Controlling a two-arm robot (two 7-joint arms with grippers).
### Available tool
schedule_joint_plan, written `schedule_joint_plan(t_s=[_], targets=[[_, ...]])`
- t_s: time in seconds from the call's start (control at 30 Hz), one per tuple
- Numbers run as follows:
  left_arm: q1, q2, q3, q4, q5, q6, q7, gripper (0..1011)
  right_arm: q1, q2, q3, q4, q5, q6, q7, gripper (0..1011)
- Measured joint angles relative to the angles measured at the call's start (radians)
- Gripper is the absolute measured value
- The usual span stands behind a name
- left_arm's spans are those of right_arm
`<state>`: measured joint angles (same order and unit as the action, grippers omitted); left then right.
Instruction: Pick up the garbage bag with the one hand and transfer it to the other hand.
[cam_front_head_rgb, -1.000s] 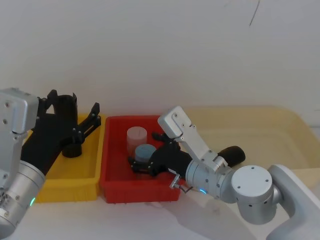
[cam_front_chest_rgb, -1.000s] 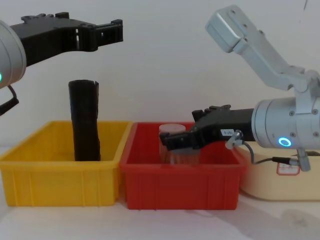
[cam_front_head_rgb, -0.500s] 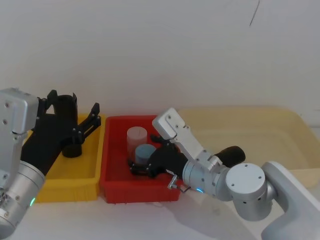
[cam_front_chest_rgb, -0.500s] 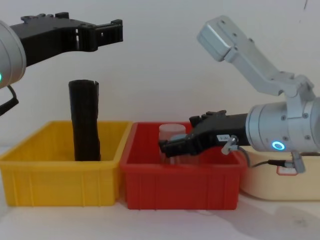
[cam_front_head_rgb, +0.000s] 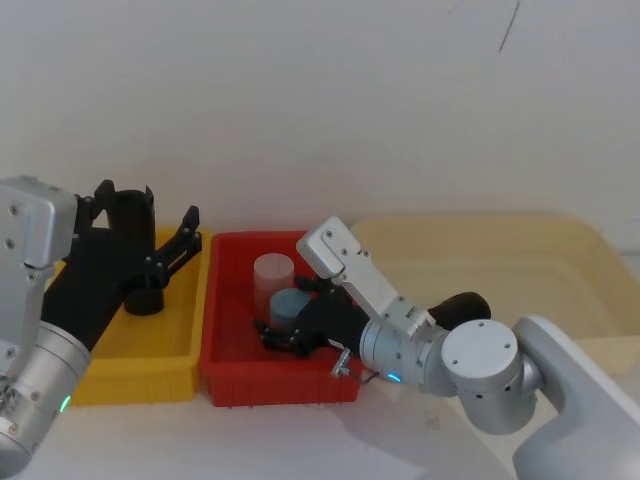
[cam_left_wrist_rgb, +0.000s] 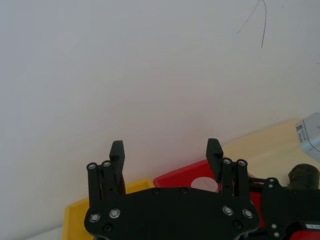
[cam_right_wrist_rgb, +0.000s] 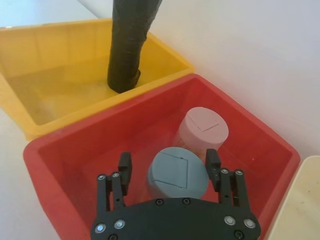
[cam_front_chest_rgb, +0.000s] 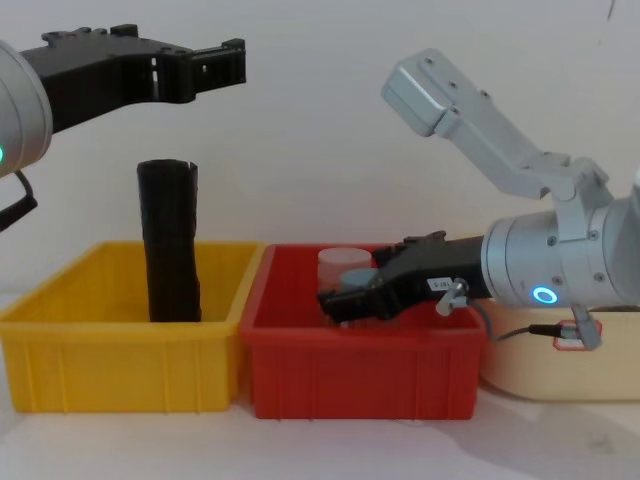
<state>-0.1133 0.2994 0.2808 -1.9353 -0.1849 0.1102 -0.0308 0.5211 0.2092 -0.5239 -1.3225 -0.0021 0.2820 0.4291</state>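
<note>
The garbage bag, a tall black roll, stands upright in the yellow bin, rising well above its rim; it also shows in the head view and the right wrist view. My left gripper hangs open high above that bin, well clear of the roll's top, with nothing between its fingers. My right gripper is down inside the red bin, open, its fingers on either side of a grey-blue cylinder.
A pale pink cylinder stands just behind the grey-blue one in the red bin. A beige tray lies to the right. A dark lumpy object rests behind my right arm.
My right gripper has sunk lower into the red bin and shifted left, closing in around the grey-blue cylinder. The left arm and the black roll have not moved.
</note>
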Motion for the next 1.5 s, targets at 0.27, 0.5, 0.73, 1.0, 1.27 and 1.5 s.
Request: schedule_joint_plan(t_s=[0.27,0.5,0.73,1.0,1.27,1.5], targets=[[0.0,0.0,0.0,0.0,0.0,0.0,0.0,1002,0.009,-0.005,0.001,0.015,-0.002,0.007,-0.001,717],[0.0,0.0,0.0,0.0,0.0,0.0,0.0,1002,0.013,-0.007,0.004,0.021,-0.003,0.01,-0.001,683],[0.0,0.0,0.0,0.0,0.0,0.0,0.0,1001,0.013,-0.004,0.008,0.017,-0.002,0.015,-0.001,683],[0.0,0.0,0.0,0.0,0.0,0.0,0.0,1002,0.005,0.001,0.02,-0.012,0.017,0.02,0.003,683],[0.0,0.0,0.0,0.0,0.0,0.0,0.0,1001,0.0,0.004,0.053,-0.064,0.058,0.035,0.008,683],[0.0,0.0,0.0,0.0,0.0,0.0,0.0,1002,0.007,0.0,0.096,-0.099,0.102,0.051,0.006,683]])
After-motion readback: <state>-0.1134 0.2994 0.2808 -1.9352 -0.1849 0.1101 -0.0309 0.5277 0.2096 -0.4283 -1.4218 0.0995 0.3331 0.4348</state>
